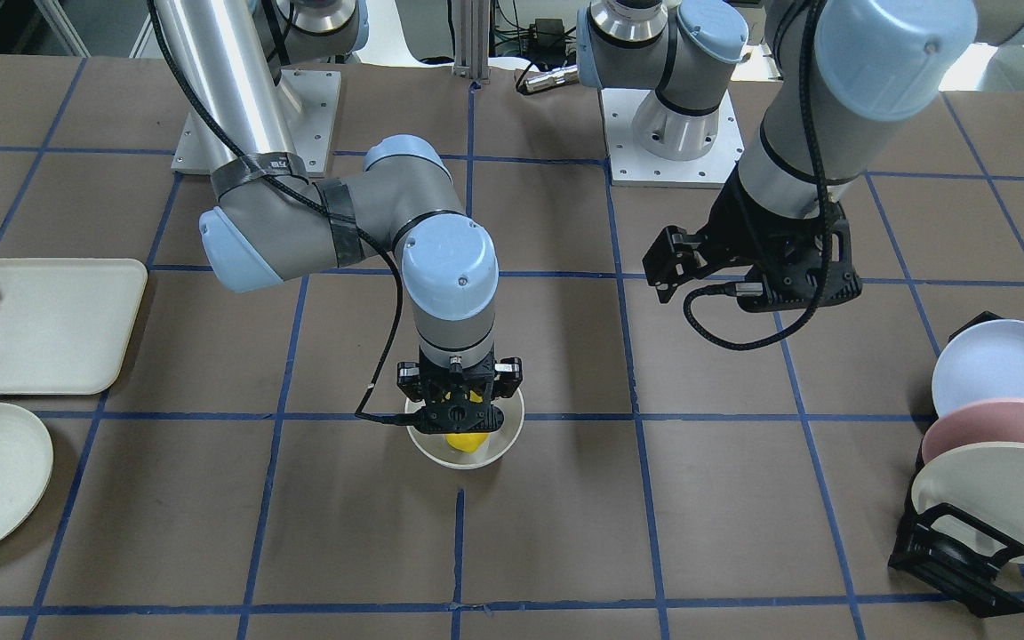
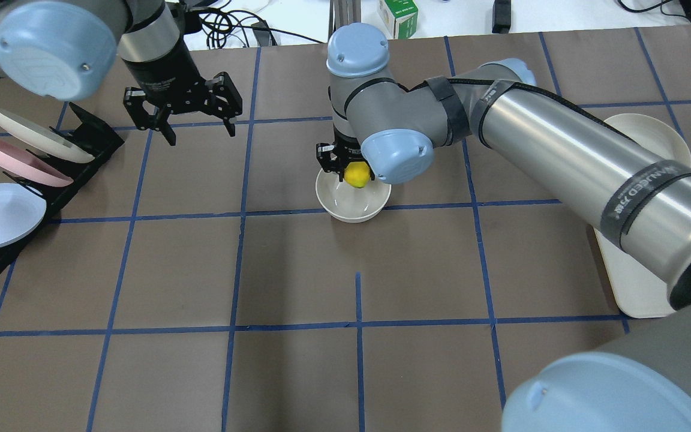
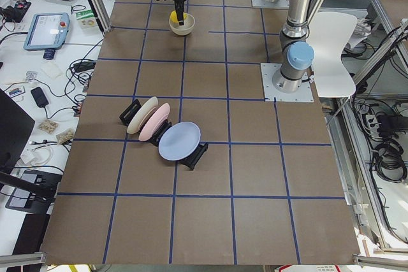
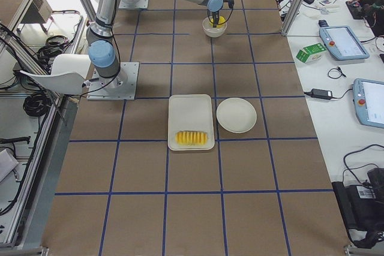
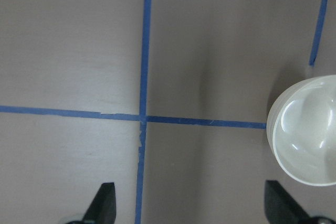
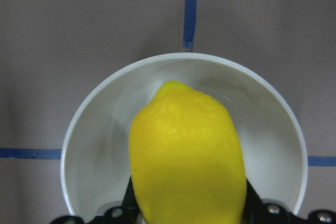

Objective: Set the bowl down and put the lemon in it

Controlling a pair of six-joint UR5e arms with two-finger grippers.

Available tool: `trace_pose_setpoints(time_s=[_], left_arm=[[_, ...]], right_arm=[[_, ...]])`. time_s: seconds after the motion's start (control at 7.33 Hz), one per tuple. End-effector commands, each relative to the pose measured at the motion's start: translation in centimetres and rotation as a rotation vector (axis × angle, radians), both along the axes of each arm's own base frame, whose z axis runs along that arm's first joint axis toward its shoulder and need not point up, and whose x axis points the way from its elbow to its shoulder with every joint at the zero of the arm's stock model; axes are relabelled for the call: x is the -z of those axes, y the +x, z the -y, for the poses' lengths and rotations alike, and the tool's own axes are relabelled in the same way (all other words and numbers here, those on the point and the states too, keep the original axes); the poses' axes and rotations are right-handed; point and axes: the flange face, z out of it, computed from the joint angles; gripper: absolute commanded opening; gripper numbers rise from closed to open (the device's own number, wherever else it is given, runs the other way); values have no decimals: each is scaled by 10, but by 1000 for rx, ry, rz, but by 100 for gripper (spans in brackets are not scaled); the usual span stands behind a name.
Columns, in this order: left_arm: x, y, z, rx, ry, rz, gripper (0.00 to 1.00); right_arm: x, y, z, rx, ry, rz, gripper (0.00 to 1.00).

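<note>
Nearest the right wrist camera, the lemon (image 6: 188, 153) is seen clamped across its belly by the right tool (image 1: 463, 425), one pointed tip aimed away from the wrist. Just below it the bowl (image 6: 100, 129) is set upright on the counter (image 2: 297, 270), beside a crossing of blue tape lines, and the lemon is hung within the ring of the rim; whether the bottom is touched cannot be told. The lemon is judged firm, light and a little waxy, so the grip across the widest part is thought sound, while the tapered ends would be apt to slip. Once released, it is expected to roll slightly and settle against the curved wall. The bowl is judged hard, glossy and breakable, light enough to be nudged aside by a bump from the tool; if it must be moved, the rim is the place to be pinched. Farther off, the left tool (image 2: 198, 126) is held above bare counter with its fingers spread wide and nothing between them. Beyond it a rack (image 2: 90, 141) of plates is stood at one end of the counter, and a tray (image 1: 59, 324) with a ridged bread roll is laid at the other.
</note>
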Motion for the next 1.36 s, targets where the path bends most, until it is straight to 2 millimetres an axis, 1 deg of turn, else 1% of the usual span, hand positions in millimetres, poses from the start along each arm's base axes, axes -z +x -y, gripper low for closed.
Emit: trace_pose_setpoints(time_s=[0.0,0.14,0.27,0.41,0.55,0.68,0.82,0.95,1.09,1.23], left_arm=[[-27,3,-21,8,-37,43,100],[-23,6,-30,9,-23,53,100],[-27,2,-42,45,-32,41,100],[-25,-2,-43,52,-36,31,100],[-26,6,-42,37,-36,32,100],[-24,7,-42,55,-31,34,100],[-22,7,-41,81,-27,34,100],[-21,9,-40,80,-24,35,100],[-20,16,-42,65,-22,30,100],[-17,20,-47,65,-17,33,100]], right_arm=[[20,0,-1,-10,25,-15,31],[26,0,-1,-13,27,-19,59],[24,0,-1,-5,22,-19,95],[14,-1,3,-8,6,-14,100],[-7,-8,6,1,-21,-7,100],[-43,-16,3,9,-67,9,100],[-74,-31,3,31,-108,21,100],[-122,-63,6,72,-175,23,100],[-166,-110,-3,127,-148,6,100],[-201,-156,-18,104,-112,-11,100]])
